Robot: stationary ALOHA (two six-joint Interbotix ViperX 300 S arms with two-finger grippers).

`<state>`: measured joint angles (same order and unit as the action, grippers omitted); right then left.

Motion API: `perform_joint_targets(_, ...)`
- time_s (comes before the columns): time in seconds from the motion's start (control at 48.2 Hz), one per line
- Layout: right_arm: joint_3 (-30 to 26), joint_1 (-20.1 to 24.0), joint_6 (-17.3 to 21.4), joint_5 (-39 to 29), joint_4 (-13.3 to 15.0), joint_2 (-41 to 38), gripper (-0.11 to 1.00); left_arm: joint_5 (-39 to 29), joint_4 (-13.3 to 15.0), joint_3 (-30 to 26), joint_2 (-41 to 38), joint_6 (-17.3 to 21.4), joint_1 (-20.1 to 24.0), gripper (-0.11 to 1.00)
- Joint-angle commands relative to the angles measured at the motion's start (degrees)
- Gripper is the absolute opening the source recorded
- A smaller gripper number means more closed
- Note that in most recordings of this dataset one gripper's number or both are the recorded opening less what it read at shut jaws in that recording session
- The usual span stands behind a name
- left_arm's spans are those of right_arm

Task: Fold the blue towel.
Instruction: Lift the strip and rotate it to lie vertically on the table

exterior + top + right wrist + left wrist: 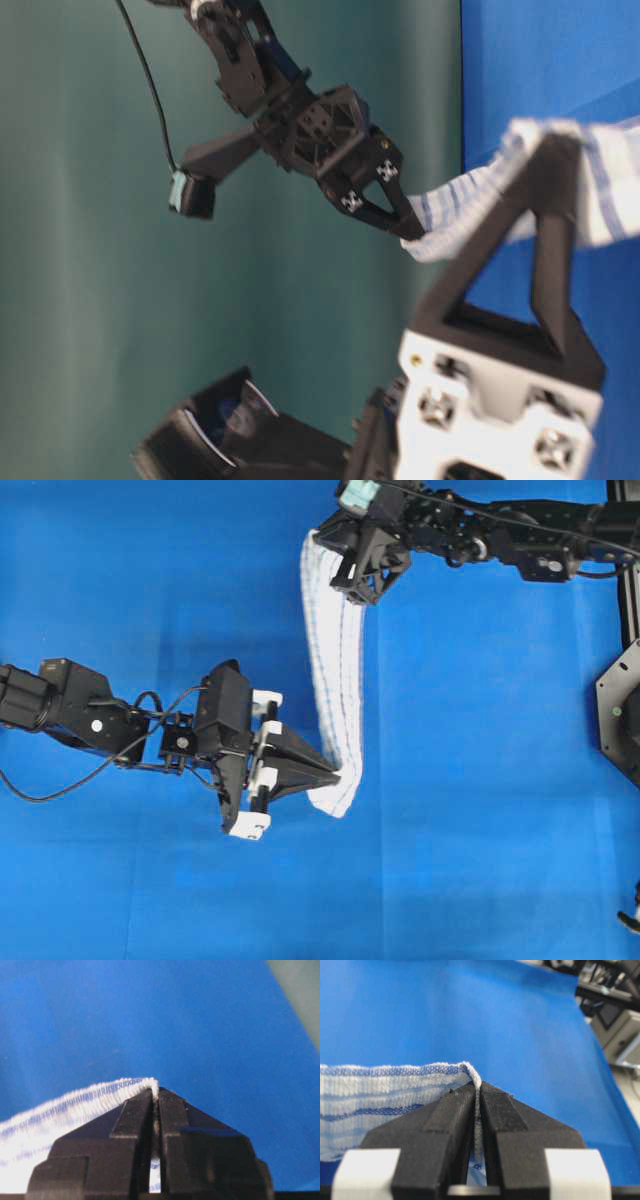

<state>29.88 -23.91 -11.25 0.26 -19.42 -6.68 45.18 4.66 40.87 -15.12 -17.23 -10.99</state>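
Observation:
The blue towel (335, 670), white with thin blue stripes, hangs lifted off the table as a narrow band stretched between both grippers. My left gripper (335, 776) is shut on its near corner, and in the left wrist view the hem (395, 1085) runs off to the left of the pinched fingers (451, 1110). My right gripper (362, 597) is shut on the far corner. The right wrist view shows that hem (85, 1096) clamped at the fingertips (172, 1105). At table level the towel (470, 200) spans from the right gripper (408, 230) to the left gripper's fingers (555, 200).
A plain blue cloth (480, 780) covers the table under both arms. A black mount (620, 710) stands at the right edge. A green backdrop (100, 300) fills the left of the table-level view.

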Motion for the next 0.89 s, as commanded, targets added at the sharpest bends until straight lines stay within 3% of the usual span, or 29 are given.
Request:
perform_joint_targets(0.0,-2.5,0.0,-0.1,-0.8,0.1,-0.2,-0.05,0.5,2.1,1.4,2.2,-0.1,-0.3,0.03)
perform_joint_targets(0.291,-5.1,1.1,-0.2,-0.8,0.2,-2.6,-0.05,0.5,4.7,6.2,3.6,-0.1,-0.4,0.03)
perform_joint_targets(0.478,-7.6,1.8,-0.3,-1.1,0.4,-5.1,-0.04,0.1,5.1,6.5,3.6,-0.1,-1.3,0.03)
perform_joint_targets(0.602,-8.7,1.8,-0.3,-1.7,0.4,-6.3,-0.01,-2.5,7.2,6.4,3.6,-0.2,-1.5,0.05)
perform_joint_targets(0.664,-9.1,1.9,-0.2,-2.0,0.4,-6.7,0.02,-4.7,9.5,6.3,3.6,-0.2,-1.5,0.13)
perform_joint_targets(0.748,-9.1,2.0,-0.1,-2.2,0.4,-6.8,0.12,-6.6,10.8,6.2,3.6,-0.1,-1.5,0.34)
perform_joint_targets(0.872,-9.0,2.3,0.0,-2.1,0.5,-6.7,0.42,-9.4,11.3,6.4,4.0,-0.1,-1.5,0.72)
